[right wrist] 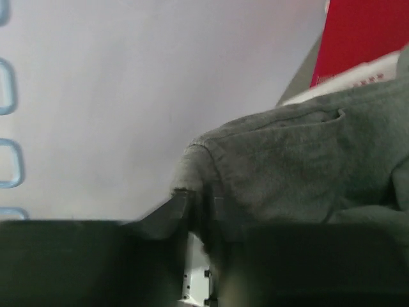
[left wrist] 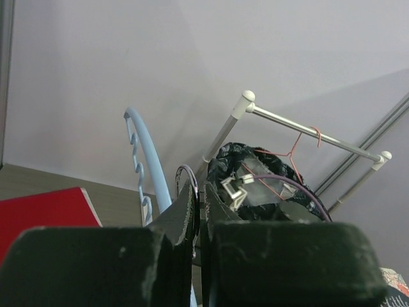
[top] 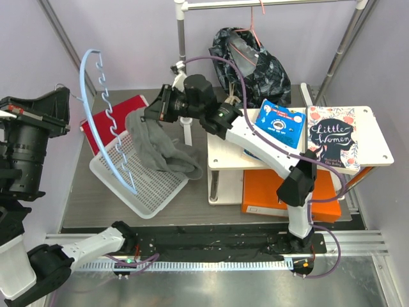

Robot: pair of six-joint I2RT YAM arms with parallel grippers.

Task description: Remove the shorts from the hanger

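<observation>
Right wrist: hand [right wrist: 199, 206] pinching garment [right wrist: 300, 160] edge

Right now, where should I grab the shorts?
Probably pinch the shorts at their lower edge from the near side: they hang bunched from the right tool over the white basket. The right tool is shut on the grey garment.

A robot test cell in a lab.
Beyond the left fingers [left wrist: 184, 217] we see bare lilac walls [left wrist: 96, 77] and a metal clothes rail [left wrist: 275, 117]; behind them the arms [top: 268, 150] are bolted to a black base plate [top: 211, 242]; below and right of the right fingers [right wrist: 167, 214] sit props: a white basket [top: 156, 192], books [top: 332, 137].
</observation>
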